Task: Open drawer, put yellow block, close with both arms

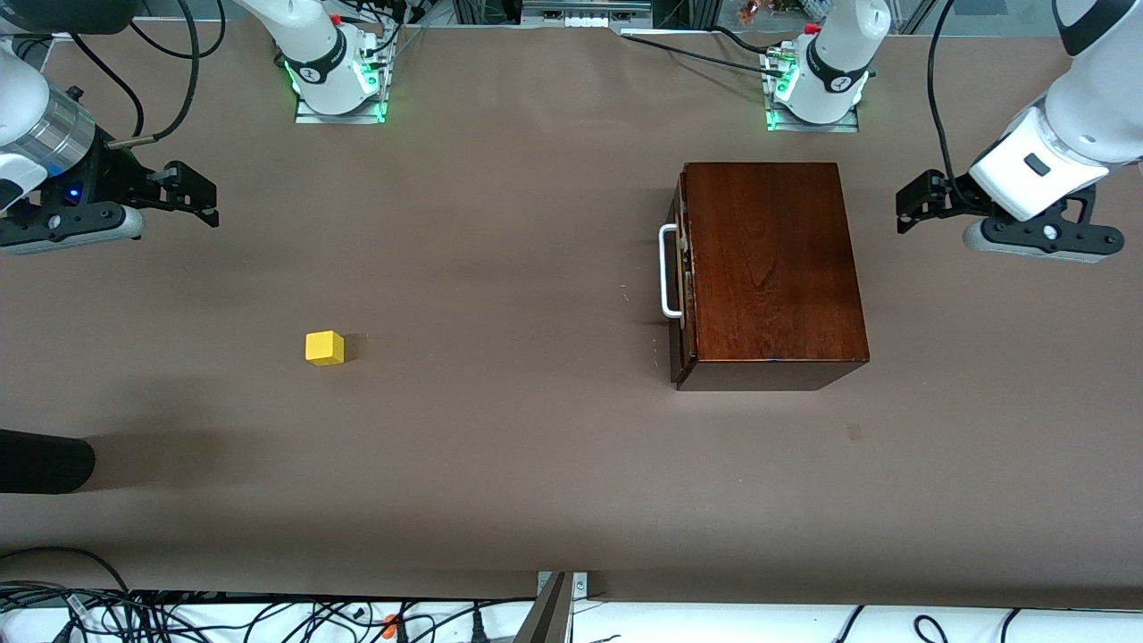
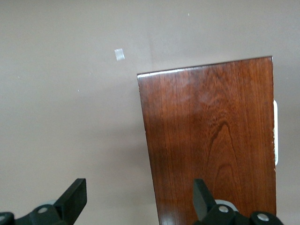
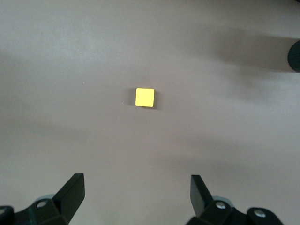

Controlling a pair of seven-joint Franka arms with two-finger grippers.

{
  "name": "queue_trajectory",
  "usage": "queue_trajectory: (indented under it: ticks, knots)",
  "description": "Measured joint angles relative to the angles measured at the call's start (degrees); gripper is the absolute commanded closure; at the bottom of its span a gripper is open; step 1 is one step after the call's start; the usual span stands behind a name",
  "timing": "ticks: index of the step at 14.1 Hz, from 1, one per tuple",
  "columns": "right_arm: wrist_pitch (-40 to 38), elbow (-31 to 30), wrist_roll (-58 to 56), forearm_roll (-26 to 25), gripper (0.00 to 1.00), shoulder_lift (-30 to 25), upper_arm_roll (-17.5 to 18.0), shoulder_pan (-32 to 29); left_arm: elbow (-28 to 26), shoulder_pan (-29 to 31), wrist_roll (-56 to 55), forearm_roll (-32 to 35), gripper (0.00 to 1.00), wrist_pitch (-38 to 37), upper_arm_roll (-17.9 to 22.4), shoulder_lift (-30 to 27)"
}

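Note:
The dark reddish-brown wooden box (image 1: 772,263) stands toward the left arm's end of the table. Its drawer is shut, and the drawer's front with the white handle (image 1: 667,272) faces the right arm's end. In the left wrist view the box (image 2: 211,140) and a sliver of the handle (image 2: 275,131) show. My left gripper (image 1: 913,204) hangs open and holds nothing (image 2: 138,190), up over the box's edge at the left arm's end. The yellow block (image 1: 324,347) sits alone on the table (image 3: 145,97). My right gripper (image 1: 198,195) hangs open and holds nothing (image 3: 137,185), over bare table, apart from the block.
A black rounded object (image 1: 45,462) juts in at the right arm's end of the table, nearer the front camera than the block, and shows in the right wrist view as a black rounded object (image 3: 295,55). A small tape mark (image 1: 855,432) lies near the box. Cables run along the table's near edge.

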Motion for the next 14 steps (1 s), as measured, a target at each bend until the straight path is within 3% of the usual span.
queue_trajectory:
  ticks: [4,7,10,14]
  knots:
    - [0.0,0.0,0.0,0.0,0.0,0.0,0.0,0.0,1.1,-0.6,0.0,0.0,0.0,-0.2,-0.5,5.5]
    - [0.0,0.0,0.0,0.0,0.0,0.0,0.0,0.0,6.3,-3.2,-0.4,-0.2,0.0,0.3,-0.6,11.1]
    - [0.0,0.0,0.0,0.0,0.0,0.0,0.0,0.0,9.4,-10.3,-7.4,-0.3,0.0,4.0,-0.8,14.8]
    - [0.0,0.0,0.0,0.0,0.0,0.0,0.0,0.0,9.6,-21.1,-20.2,-0.2,0.0,12.2,-1.2,18.3]
